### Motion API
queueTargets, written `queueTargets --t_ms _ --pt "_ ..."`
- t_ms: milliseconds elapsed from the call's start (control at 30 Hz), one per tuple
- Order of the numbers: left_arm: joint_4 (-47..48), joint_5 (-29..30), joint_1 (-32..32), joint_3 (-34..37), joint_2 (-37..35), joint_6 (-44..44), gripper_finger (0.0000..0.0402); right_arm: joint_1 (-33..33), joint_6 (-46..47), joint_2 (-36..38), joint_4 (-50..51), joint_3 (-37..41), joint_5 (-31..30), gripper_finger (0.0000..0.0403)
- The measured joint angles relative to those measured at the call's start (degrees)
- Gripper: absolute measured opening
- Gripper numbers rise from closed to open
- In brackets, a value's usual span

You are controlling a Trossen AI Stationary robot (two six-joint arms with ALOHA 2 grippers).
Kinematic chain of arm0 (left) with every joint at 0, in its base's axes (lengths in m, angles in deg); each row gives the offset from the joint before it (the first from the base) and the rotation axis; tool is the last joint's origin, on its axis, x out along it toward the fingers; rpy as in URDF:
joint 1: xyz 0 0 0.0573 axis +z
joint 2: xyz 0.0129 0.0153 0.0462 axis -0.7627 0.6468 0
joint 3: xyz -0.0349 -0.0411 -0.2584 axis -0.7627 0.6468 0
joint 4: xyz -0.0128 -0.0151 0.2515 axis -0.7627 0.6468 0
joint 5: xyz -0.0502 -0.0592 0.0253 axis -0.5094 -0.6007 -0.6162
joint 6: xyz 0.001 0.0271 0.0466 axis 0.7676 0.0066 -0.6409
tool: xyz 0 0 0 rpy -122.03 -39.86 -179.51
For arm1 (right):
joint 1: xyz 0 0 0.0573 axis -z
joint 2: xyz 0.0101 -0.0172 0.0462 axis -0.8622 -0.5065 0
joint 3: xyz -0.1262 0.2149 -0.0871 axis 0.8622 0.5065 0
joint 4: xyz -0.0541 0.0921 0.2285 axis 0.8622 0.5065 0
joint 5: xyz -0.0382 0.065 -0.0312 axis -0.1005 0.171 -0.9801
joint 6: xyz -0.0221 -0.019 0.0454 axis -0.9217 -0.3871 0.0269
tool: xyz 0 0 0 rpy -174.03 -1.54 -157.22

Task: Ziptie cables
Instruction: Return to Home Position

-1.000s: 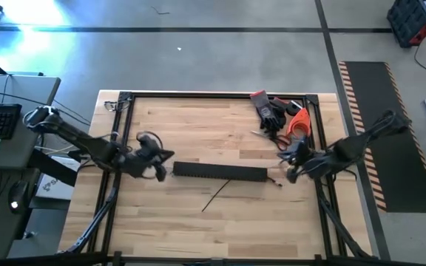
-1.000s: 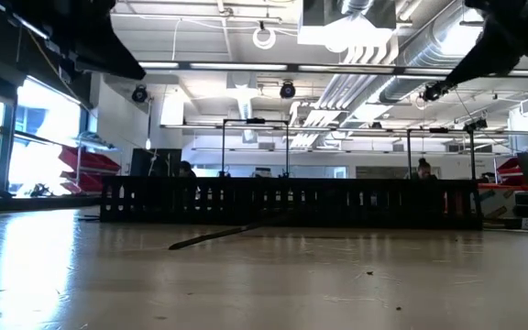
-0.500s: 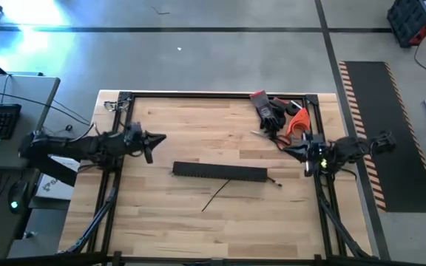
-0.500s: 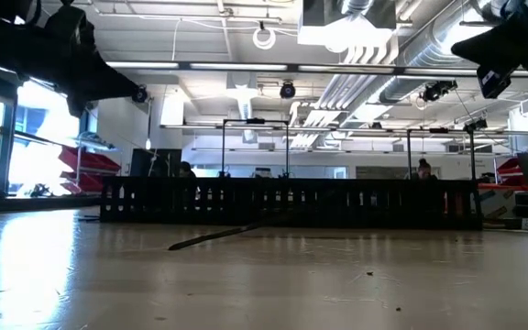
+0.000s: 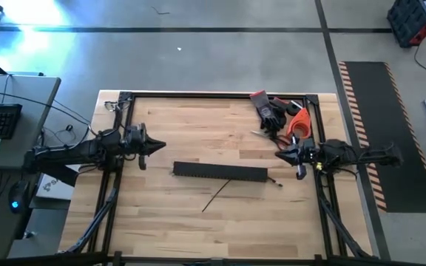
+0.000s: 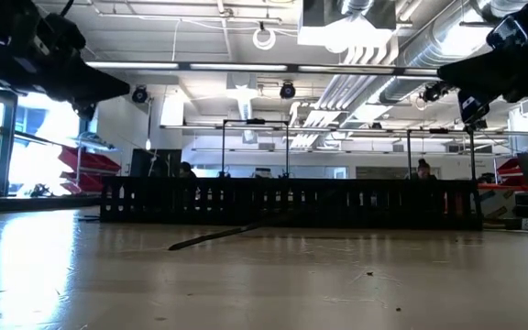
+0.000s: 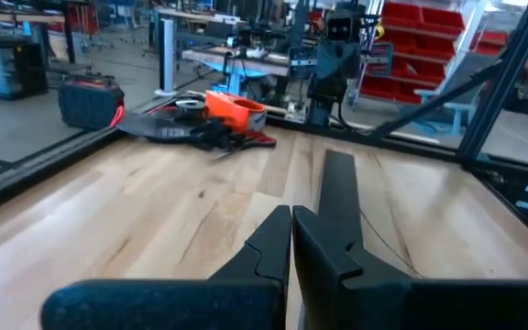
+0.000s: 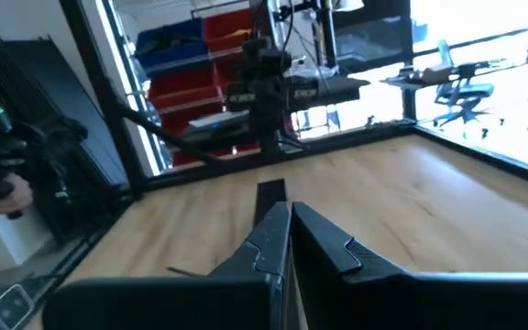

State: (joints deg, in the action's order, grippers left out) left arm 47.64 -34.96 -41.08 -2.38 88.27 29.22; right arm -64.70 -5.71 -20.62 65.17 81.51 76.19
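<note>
A black comb-toothed duct (image 5: 220, 171) lies across the middle of the wooden table, with a thin flat black strip (image 5: 214, 198) on the near side of it. Some cables are in view. My left gripper (image 5: 163, 145) hovers shut over the table's left side, pointing level toward the right, and holds nothing (image 7: 291, 213). My right gripper (image 5: 278, 154) hovers shut over the right side, pointing level toward the left, also holding nothing (image 8: 290, 207). Both are clear of the duct and above the table (image 6: 117, 89) (image 6: 447, 71).
Dark gloves (image 5: 268, 111) and an orange tool (image 5: 297, 122) lie at the far right corner. A black metal frame (image 5: 124, 96) runs round the table. A small dark bit (image 5: 276, 182) lies by the duct's right end. Bare wood lies near and far of the duct.
Both arms have kept their grippers at about the same height. Each gripper has tipped from slanting down to level. My left gripper has drawn away from the duct's left end toward the far left. Both stay shut; the duct and strip have not moved.
</note>
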Motion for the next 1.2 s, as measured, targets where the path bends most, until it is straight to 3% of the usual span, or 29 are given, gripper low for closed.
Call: queueTargets --t_ms 167,433,667,967,1200 --pt "-4.1 0.6 -1.3 4.3 -1.5 1.8 0.0 1.8 -1.6 0.0 -0.4 0.0 0.1 0.0" --pt "-8.7 10.5 -9.9 4.2 -1.6 -3.3 0.0 2.9 -2.6 -0.1 0.2 0.0 0.2 0.0" --pt "-4.7 10.5 -12.1 4.2 -1.4 -5.0 0.0 2.9 -6.1 -0.2 0.2 0.0 0.5 0.0" --pt "-2.4 10.5 -12.1 4.2 -1.4 -3.6 0.0001 2.9 1.4 -0.2 0.3 0.0 0.6 0.0" --pt "-2.4 10.5 -12.1 4.2 -1.4 -3.6 0.0001 2.8 1.9 -0.2 0.3 0.0 0.6 0.0"
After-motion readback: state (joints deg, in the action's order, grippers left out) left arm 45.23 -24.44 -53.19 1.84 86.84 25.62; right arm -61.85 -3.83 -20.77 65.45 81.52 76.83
